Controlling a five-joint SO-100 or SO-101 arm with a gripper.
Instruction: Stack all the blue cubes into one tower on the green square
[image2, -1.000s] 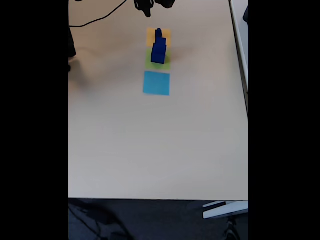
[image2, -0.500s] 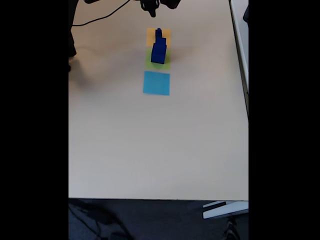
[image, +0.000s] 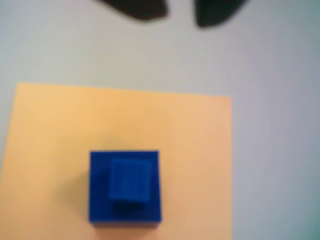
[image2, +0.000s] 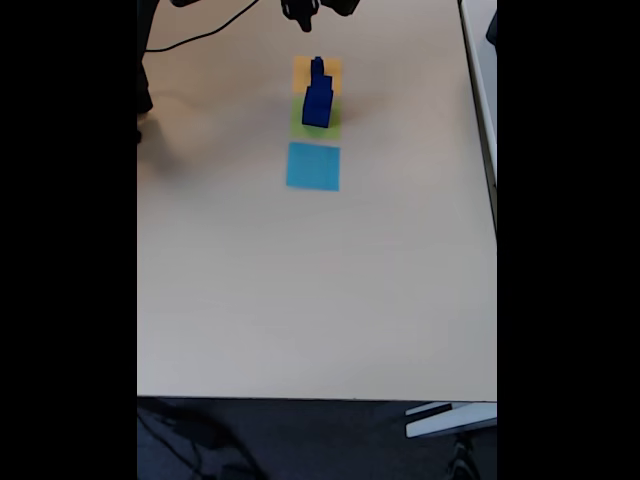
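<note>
The blue cubes (image2: 318, 95) stand apart, a larger one on the green square (image2: 330, 128) and a small stack on the orange-yellow one, its top cube looking narrower than the one below. From above in the wrist view, the blue cubes (image: 125, 187) appear as a small cube centred on a larger one, seen against the orange-yellow patch (image: 60, 130). My gripper (image2: 300, 12) hangs at the far edge of the table beyond the cubes, apart from them. My gripper (image: 180, 10) is open in the wrist view, two dark fingertips (image: 137, 7) with a gap and nothing between them.
A light-blue patch (image2: 313, 166) lies just in front of the green square. A black cable (image2: 200, 35) runs along the far left. The table's near edge (image2: 316, 398) and right edge bound a wide bare beige surface.
The gripper has barely moved. The cubes have not moved.
</note>
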